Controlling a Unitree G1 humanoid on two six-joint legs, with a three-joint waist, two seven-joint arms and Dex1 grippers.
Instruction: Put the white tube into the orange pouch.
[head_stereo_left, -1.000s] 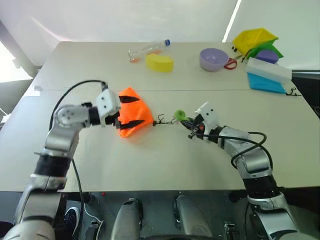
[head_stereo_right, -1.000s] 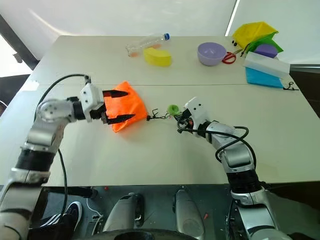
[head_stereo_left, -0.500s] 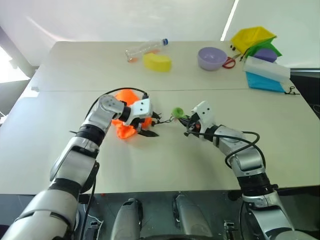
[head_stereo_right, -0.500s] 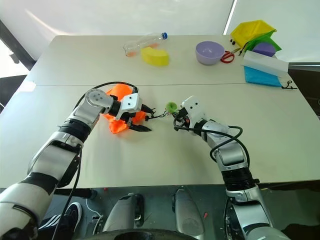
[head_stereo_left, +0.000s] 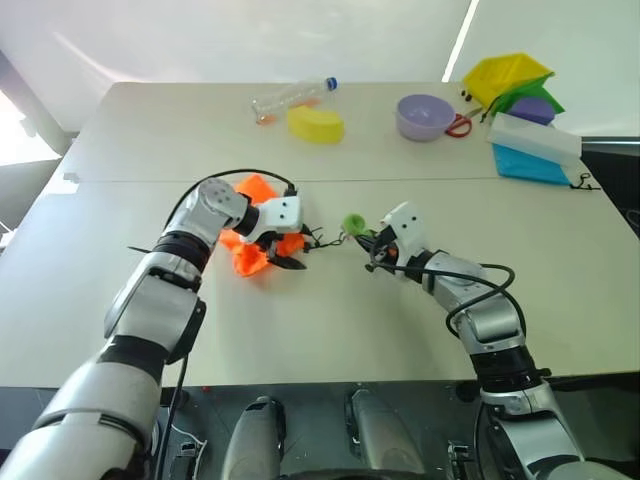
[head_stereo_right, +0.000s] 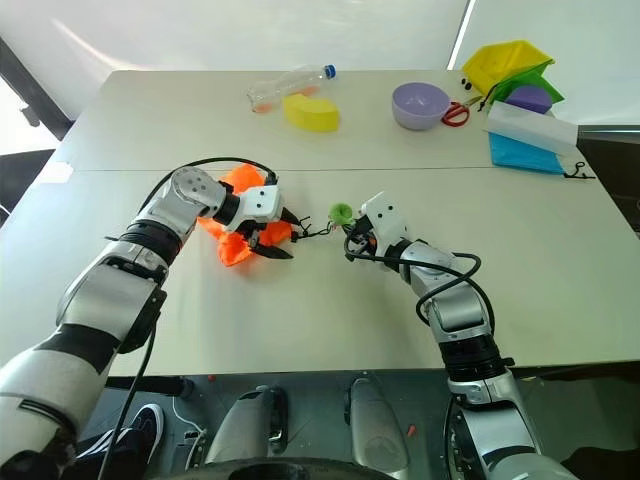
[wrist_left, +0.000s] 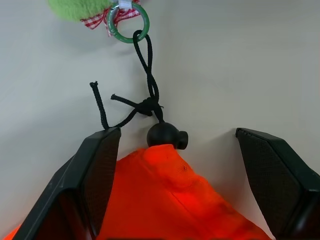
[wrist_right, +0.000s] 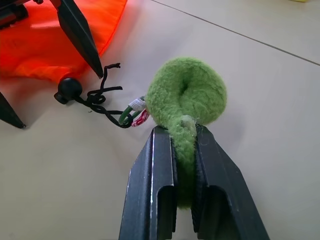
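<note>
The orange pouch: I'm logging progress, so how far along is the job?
Done: right gripper is shut on the green fuzzy charm at the cord's end. In hand: open left gripper straddles the orange pouch at its cord stopper. Left: opening it, putting the tube in.

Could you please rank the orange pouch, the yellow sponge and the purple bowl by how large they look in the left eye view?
1. Orange pouch, though the left gripper covers part of it.
2. Yellow sponge and purple bowl look about alike; both lie farther from the camera, so I leave them unranked.
</note>
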